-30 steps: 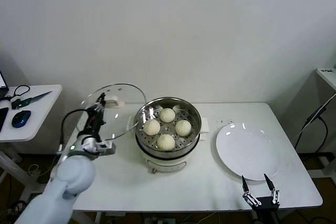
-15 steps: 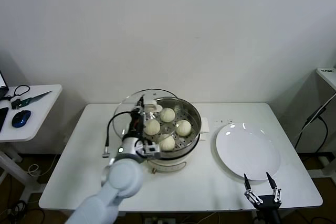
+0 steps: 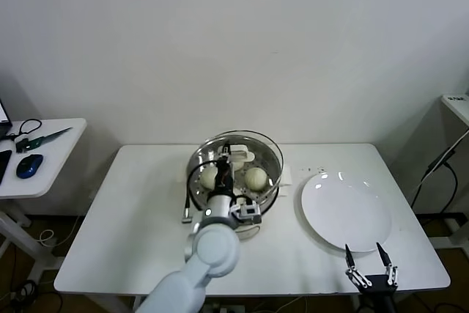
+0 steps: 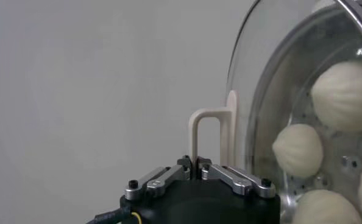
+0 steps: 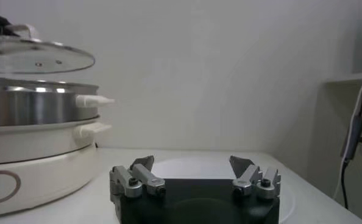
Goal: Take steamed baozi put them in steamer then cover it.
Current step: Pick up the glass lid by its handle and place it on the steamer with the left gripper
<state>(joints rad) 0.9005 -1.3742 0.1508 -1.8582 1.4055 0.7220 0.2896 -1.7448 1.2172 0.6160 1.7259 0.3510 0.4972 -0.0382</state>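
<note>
While the left end effector [image 4: 198, 163] pinches the cream handle [image 4: 210, 137] of the clear glass cover [image 3: 236, 160], that lid hangs just above the shiny steel steamer [image 3: 270, 190] at the middle of the white table [image 3: 139, 218], not seated on the rim. Through the glass show pleated, domed, off-white baozi [image 4: 297, 150] on the perforated floor. The right end effector [image 5: 193, 175] waits low at the table's near edge beside the white plate [image 3: 344, 214], its fingers spread wide and holding nothing.
</note>
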